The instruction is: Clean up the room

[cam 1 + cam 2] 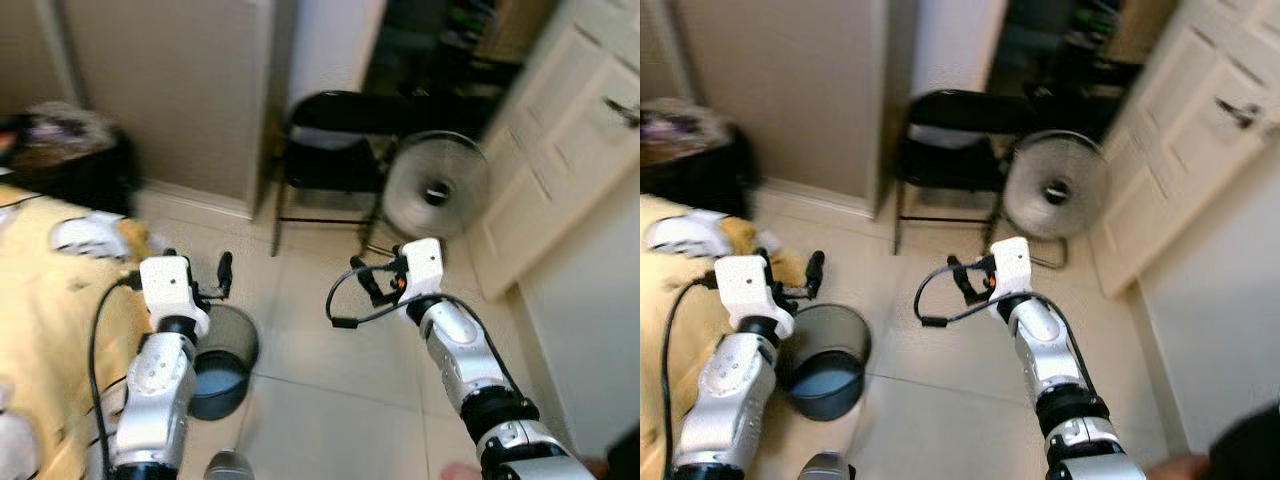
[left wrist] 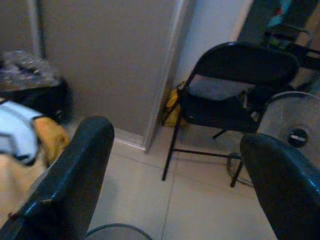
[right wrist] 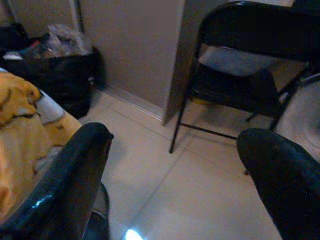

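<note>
Both arms are raised over a tiled floor. My left gripper (image 1: pixel 218 270) is open and empty, hovering above a round dark waste bin (image 1: pixel 224 362) that stands beside a yellow bedspread (image 1: pixel 45 320). A white and grey printed patch shows at the bedspread's far edge. My right gripper (image 1: pixel 366 276) is also open and empty, held over bare tiles in front of a black folding chair (image 1: pixel 335 150). In the left wrist view the fingers (image 2: pixel 75 175) frame the chair (image 2: pixel 235 85). The right wrist view shows the fingers (image 3: pixel 70 180) over the floor.
A full black rubbish bag (image 1: pixel 70 150) sits at the back left by the wall. A round floor fan (image 1: pixel 437 186) stands right of the chair. White panelled doors (image 1: pixel 570 130) line the right side. Open tiles lie between the bin and the doors.
</note>
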`<state>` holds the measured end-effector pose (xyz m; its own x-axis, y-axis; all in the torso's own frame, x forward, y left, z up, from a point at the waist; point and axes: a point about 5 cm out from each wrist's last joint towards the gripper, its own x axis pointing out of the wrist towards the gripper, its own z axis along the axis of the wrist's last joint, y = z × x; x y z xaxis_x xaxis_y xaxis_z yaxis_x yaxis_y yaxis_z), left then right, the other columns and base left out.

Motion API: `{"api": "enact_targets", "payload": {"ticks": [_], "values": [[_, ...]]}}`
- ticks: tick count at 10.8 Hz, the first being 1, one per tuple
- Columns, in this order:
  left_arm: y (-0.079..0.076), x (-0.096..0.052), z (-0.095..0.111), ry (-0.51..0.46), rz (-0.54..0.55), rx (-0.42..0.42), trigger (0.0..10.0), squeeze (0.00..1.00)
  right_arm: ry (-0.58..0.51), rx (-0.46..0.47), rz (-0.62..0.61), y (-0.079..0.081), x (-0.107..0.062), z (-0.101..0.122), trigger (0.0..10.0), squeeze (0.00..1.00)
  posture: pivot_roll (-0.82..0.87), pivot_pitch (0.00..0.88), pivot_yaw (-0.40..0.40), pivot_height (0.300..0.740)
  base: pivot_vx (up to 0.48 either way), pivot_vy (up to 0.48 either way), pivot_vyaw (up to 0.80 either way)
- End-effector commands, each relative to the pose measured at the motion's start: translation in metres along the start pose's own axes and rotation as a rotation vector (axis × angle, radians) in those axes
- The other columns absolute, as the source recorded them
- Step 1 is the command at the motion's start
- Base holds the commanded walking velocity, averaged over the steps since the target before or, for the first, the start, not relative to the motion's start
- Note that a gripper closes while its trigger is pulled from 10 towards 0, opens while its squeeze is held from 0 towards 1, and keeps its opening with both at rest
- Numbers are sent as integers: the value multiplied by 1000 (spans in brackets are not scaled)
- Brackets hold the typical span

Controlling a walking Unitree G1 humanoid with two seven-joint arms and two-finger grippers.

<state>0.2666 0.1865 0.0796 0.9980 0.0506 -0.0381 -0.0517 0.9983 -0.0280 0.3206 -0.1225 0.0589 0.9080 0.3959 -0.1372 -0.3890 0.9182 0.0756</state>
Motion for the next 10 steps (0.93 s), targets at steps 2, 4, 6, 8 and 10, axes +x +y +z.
{"api": "enact_targets", "payload": {"ticks": [2,4,6,8,10], "values": [[4,-4,3,-31,29,51,10000,0,-75,62,-81,-17,-1,13,10000,0,228,0,-196,740,0,0,575],[35,-25,11,-106,197,53,10000,1000,-162,19,-156,-27,-11,24,10000,949,226,0,-197,740,0,0,625],[40,-28,16,-133,265,39,10000,1000,-170,-3,-178,-32,-17,23,10000,1000,234,0,-207,740,0,0,681],[33,-25,13,-107,230,57,10000,1000,-147,2,-179,-30,-14,20,10000,1000,236,0,-200,740,0,0,678],[32,-21,15,-95,211,92,10000,0,-131,8,-162,-26,-10,18,10000,1000,234,0,-190,740,0,0,669]]}}
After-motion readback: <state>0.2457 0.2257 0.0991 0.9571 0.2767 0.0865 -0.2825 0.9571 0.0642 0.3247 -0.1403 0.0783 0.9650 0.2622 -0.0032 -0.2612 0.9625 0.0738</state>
